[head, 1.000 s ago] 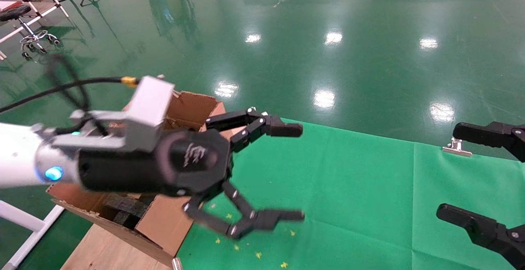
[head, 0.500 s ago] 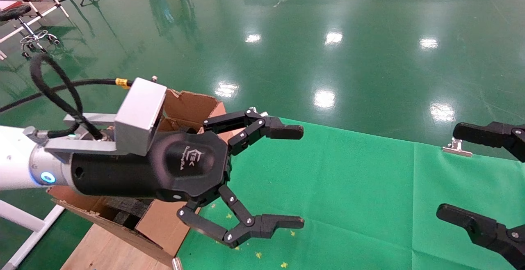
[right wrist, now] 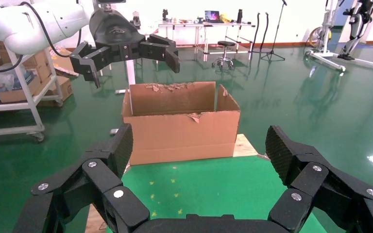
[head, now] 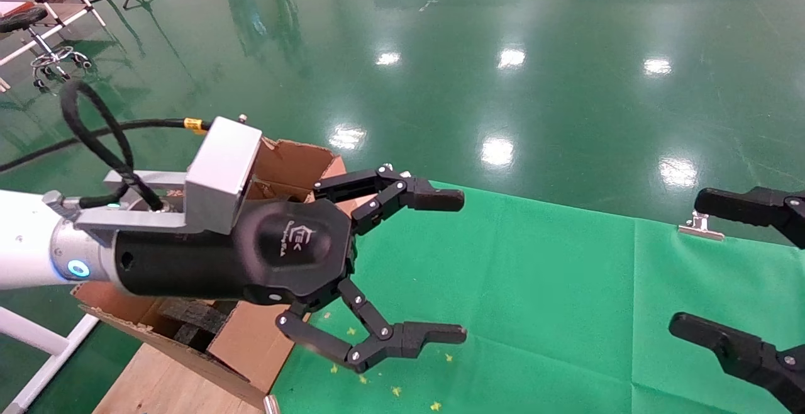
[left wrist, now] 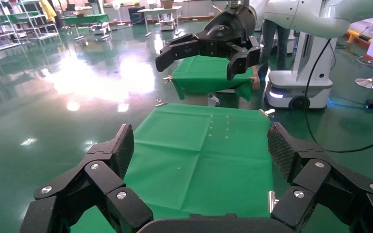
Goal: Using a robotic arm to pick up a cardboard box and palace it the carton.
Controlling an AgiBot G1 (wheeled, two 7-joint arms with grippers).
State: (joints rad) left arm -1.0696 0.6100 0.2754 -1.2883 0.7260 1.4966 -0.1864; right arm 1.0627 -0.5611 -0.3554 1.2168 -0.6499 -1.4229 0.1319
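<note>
The left gripper of the robotic arm is hanging in the air above the near left part of the green cloth, its two fingers spread wide with nothing between them. The arm is reaching in from the left, crossing over the carton.

The carton is sitting at the cloth's left edge, its ragged flaps open and black foam blocks showing inside. In the right wrist view the carton is standing just past the cloth's end, with the left gripper held above it.

The cardboard box is showing in the head view and the right wrist view.

The right gripper is idling at the right border, fingers wide apart and empty. Between the two grippers the cloth is lying flat. A metal clip is pinning its far edge. Beyond it, glossy green floor is stretching away.

Compared with half a second earlier, the silver camera block is sitting slightly further right, and the fingertips are holding almost the same spot.
</note>
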